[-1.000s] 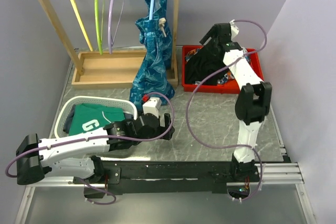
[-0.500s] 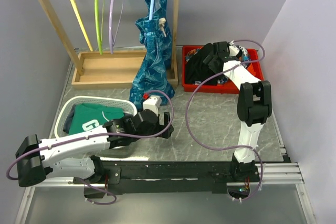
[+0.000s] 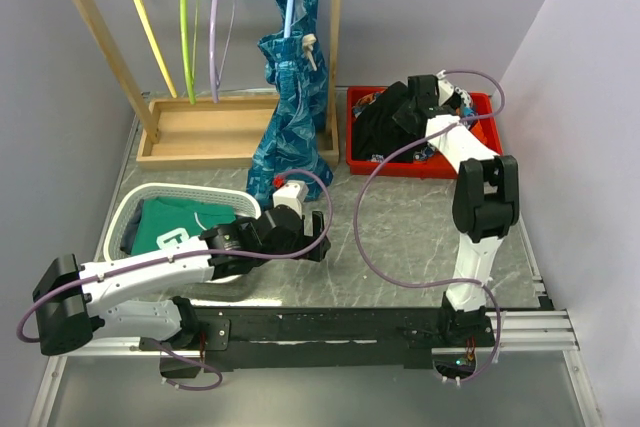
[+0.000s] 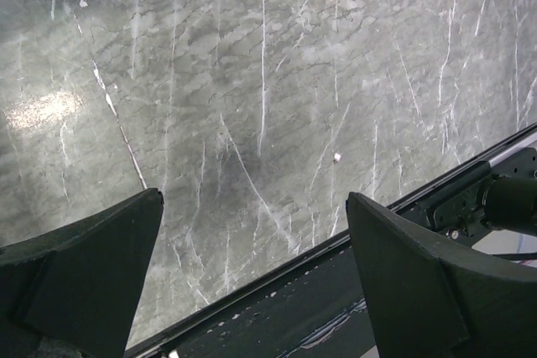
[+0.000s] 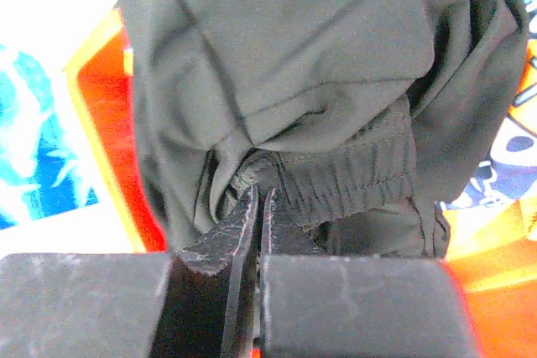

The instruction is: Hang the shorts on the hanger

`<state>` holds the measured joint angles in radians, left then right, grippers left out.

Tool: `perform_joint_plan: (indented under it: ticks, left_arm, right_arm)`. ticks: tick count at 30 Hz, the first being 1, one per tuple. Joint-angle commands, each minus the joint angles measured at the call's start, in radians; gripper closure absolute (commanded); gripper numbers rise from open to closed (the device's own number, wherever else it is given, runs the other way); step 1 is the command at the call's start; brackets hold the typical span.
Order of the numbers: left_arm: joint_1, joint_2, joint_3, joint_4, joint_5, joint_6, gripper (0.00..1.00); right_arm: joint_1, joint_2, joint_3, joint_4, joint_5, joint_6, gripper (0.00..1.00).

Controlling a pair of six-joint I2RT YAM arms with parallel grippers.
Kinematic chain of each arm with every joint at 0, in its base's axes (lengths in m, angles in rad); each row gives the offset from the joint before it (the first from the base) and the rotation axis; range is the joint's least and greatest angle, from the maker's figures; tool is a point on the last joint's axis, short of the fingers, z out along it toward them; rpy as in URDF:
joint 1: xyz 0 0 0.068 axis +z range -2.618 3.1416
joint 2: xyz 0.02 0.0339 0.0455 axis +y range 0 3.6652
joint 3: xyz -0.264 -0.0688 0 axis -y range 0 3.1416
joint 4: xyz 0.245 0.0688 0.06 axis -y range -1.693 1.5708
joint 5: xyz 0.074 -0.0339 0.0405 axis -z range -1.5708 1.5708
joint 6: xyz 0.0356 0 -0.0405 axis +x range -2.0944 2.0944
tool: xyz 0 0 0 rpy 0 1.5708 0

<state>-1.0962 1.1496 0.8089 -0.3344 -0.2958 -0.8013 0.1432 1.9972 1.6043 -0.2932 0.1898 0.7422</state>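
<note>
Top view: I see the shorts [image 3: 375, 132] heaped in the red bin [image 3: 385, 169] with the right gripper [image 3: 400, 115] down on them. The lavender hanger [image 3: 213, 57] hangs on the wooden rack [image 3: 100, 42].

Left wrist: the left gripper [image 4: 256, 207] is spread wide above the grey marble table [image 4: 268, 81].

Right wrist: the fingers are pinched together on a fold by the shorts' waistband.

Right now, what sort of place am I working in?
Probably a lab tabletop staged as a laundry corner: a wooden clothes rack, a white laundry basket and a red bin holding black shorts stand on it.
</note>
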Motion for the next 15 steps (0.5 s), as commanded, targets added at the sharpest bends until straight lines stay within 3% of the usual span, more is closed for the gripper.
perform_joint_plan:
  ticks: [1, 15]
  left_arm:
    - [0.004, -0.001, 0.058, 0.002, -0.025, -0.012, 0.03]
    - [0.004, -0.019, 0.127, -0.012, -0.085, 0.019, 0.03]
  right_arm:
    - [-0.005, -0.176, -0.009, 0.058, -0.009, -0.010, 1.00]
    - [0.045, -0.559, 0.055, -0.014, 0.031, -0.099, 1.00]
